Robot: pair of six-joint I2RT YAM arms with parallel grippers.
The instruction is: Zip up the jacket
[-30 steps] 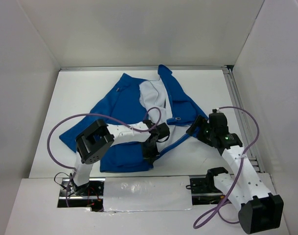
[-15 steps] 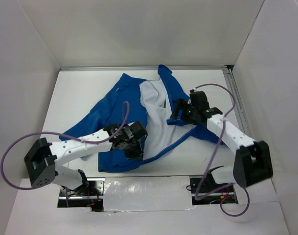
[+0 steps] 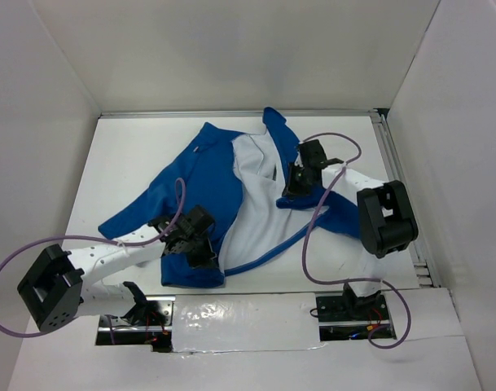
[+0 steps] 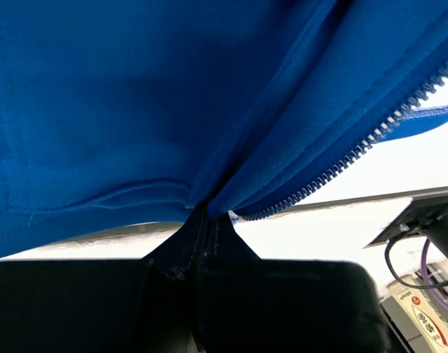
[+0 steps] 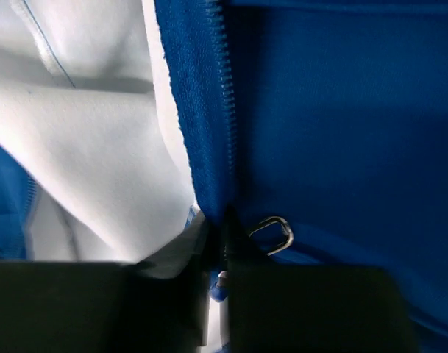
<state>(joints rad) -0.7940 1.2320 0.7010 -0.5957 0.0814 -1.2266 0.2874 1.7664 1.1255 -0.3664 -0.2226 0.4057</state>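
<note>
- The jacket (image 3: 207,175) lies open on the counter (image 3: 125,155), its front halves well apart.
- The left hand (image 3: 200,247) is pinched tight on a fold of the near front panel, with the zipper teeth (image 4: 371,140) just beside it.
- The right hand (image 3: 294,186) is clamped on the other zipper edge, beside a metal ring (image 5: 274,232) (likely the pull).
- The step looks like gathering both edges; next, the hem ends must be brought together.
- The room to move is over the white lining (image 3: 256,216); the rail (image 3: 398,187) on the right is near.
</note>
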